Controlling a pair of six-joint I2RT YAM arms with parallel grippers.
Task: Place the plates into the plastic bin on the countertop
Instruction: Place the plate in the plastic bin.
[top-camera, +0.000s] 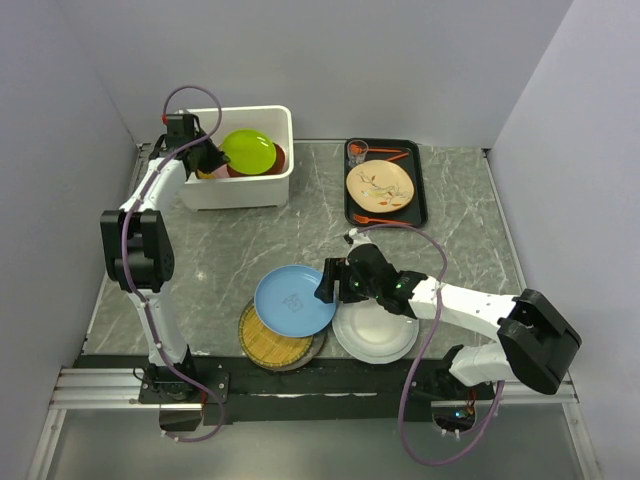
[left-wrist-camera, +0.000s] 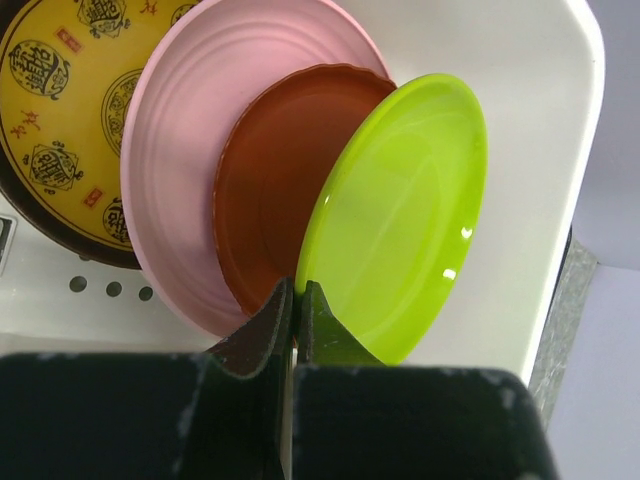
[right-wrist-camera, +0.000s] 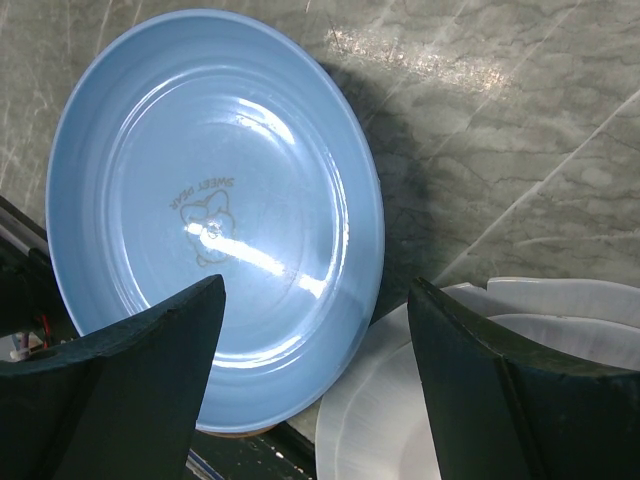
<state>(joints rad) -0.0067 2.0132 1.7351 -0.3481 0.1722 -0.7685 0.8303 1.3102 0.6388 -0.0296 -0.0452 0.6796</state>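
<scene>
The left end effector (left-wrist-camera: 297, 288) is inside the bin (top-camera: 245, 192), clenched tight. The rim of the lime plate (left-wrist-camera: 400, 220) runs straight into the seam between its fingers, so it seems to pinch that plate, which stands tilted against a red-brown plate (left-wrist-camera: 270, 190) and a pink plate (left-wrist-camera: 180, 150). The right end effector (right-wrist-camera: 315, 290) is released, jaws wide apart, and hangs at the right rim of the blue plate (top-camera: 293, 300). This plate lies nearly flat at the near side of the surface (top-camera: 240, 245), on top of a gold plate (top-camera: 268, 345) and just beside a white plate (top-camera: 378, 335). Being round, it has no long axis; what matters is that its rim faces the open jaws, a little right of their middle. The right arm is much nearer to it, and the bin is well apart, at the far left. The next move probably needs one finger to get under that rim.
</scene>
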